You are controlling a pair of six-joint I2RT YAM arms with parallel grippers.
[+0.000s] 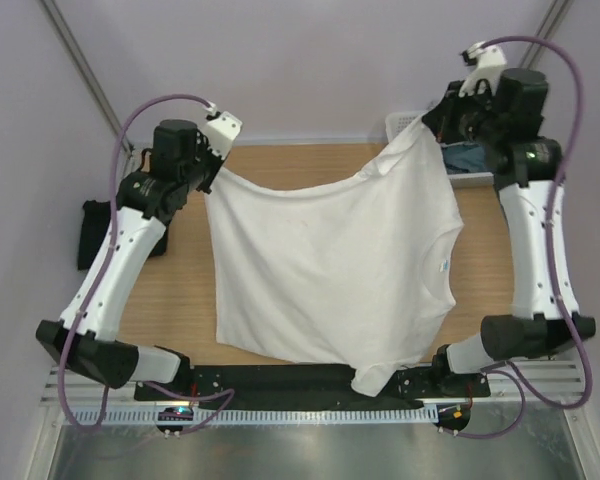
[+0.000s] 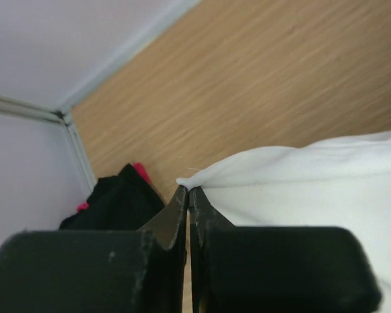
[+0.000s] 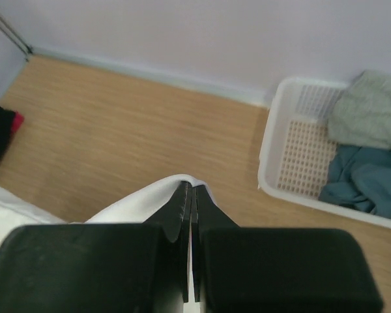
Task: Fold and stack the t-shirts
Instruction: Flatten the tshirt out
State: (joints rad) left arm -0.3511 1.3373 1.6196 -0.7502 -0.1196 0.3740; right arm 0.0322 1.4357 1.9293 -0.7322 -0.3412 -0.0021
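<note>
White t-shirt (image 1: 330, 260) stretched | left hand (image 2: 188, 190) pinching corner | right hand (image 3: 189, 187) pinching corner | sleeve overhangs table (image 1: 180, 290) edge

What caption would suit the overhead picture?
The left gripper and right gripper hold a white t-shirt stretched between them over the table.

The left arm (image 1: 120, 265) and the right arm (image 1: 540, 250) slant up from their bases and turn inward at the top, with the wrists raised and well apart. The left hand (image 2: 188, 193) and the right hand (image 3: 189, 189) each have their fingers pressed together, pinching an edge of the white t-shirt (image 1: 330, 260).
</note>
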